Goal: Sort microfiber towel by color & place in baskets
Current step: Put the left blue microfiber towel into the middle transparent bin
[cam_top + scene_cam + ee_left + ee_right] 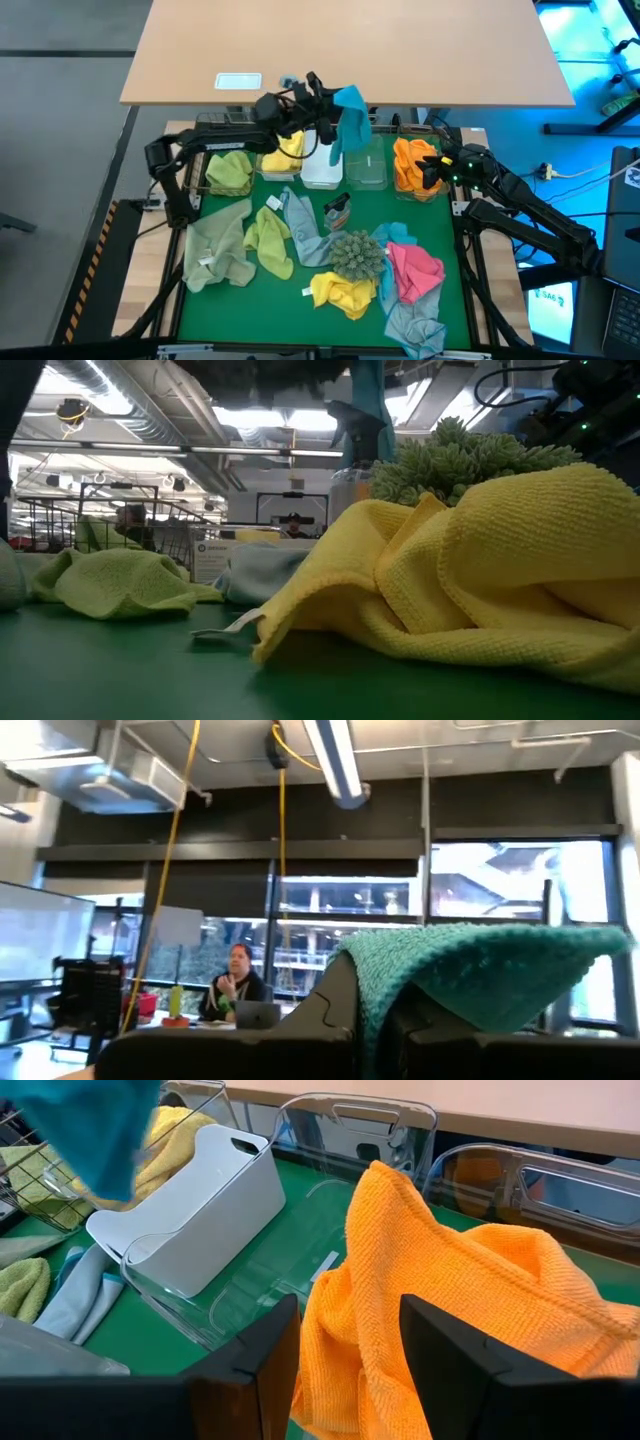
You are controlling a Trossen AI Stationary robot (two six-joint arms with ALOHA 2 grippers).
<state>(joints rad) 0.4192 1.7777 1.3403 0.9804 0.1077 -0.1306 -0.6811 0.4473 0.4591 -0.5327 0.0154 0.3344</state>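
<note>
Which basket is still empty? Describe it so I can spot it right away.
Look at the row of baskets along the table's far edge. The clear basket sits between the white basket and the one with the orange towel; nothing is in it.

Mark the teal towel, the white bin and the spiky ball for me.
teal towel [352, 118]: high view, middle of the hanging cloth.
white bin [210, 1200]: right wrist view, its long side wall.
spiky ball [357, 254]: high view, centre of the ball.
</note>
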